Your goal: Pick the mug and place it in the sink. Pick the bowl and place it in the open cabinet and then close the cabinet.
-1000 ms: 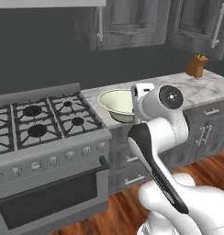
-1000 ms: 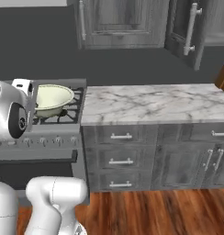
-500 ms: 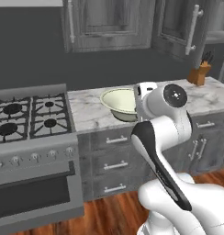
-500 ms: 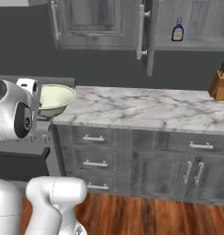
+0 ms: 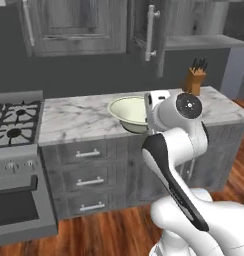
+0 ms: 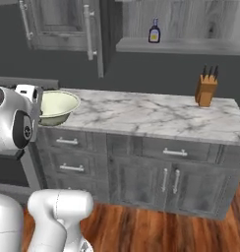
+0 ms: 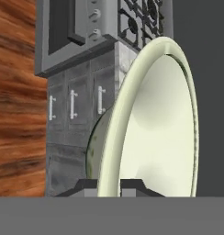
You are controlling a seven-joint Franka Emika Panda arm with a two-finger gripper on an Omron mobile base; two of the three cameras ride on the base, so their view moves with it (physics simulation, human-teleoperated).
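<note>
Base shifted; gripper astride bowl rim

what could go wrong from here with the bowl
The gripper pinches the bowl by its rim alone, one finger each side, so the wide bowl could tip or slip out on the way up. The open cabinet door hangs out over the counter close above the bowl, so lifting could knock it. A sauce bottle already stands on the cabinet shelf and could be bumped.
</note>
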